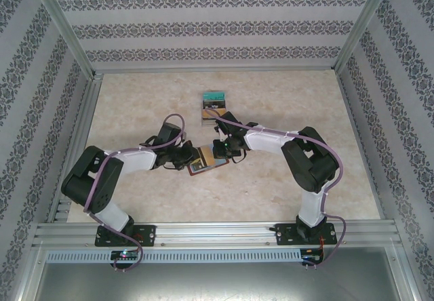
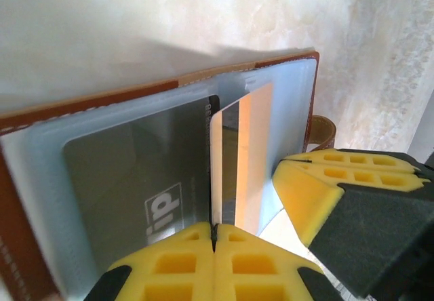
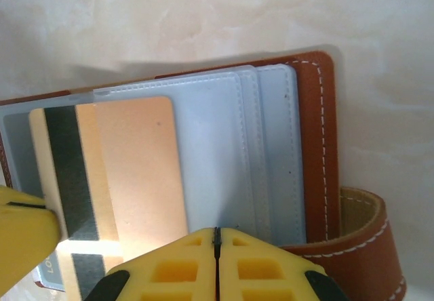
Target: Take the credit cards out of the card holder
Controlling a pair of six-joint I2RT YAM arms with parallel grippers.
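The brown card holder (image 1: pixel 205 163) lies open in the middle of the table, its blue-grey sleeve pages (image 3: pixel 224 152) showing. My left gripper (image 2: pixel 214 230) is shut on the near edge of a tan credit card (image 2: pixel 247 158) with a dark stripe, which stands tilted at a sleeve mouth. A grey credit card (image 2: pixel 135 172) lies in the sleeve beside it. My right gripper (image 3: pixel 217 233) is shut on a sleeve page of the card holder (image 3: pixel 315 145), and its fingers (image 2: pixel 339 179) show at the right in the left wrist view. The tan card (image 3: pixel 135 172) lies left of the right gripper.
A small stepped stack with a teal top (image 1: pixel 212 102) sits on the table beyond the two grippers. The holder's snap tab (image 3: pixel 366 247) sticks out on the right. Aluminium frame rails and patterned walls bound the marbled table (image 1: pixel 305 104).
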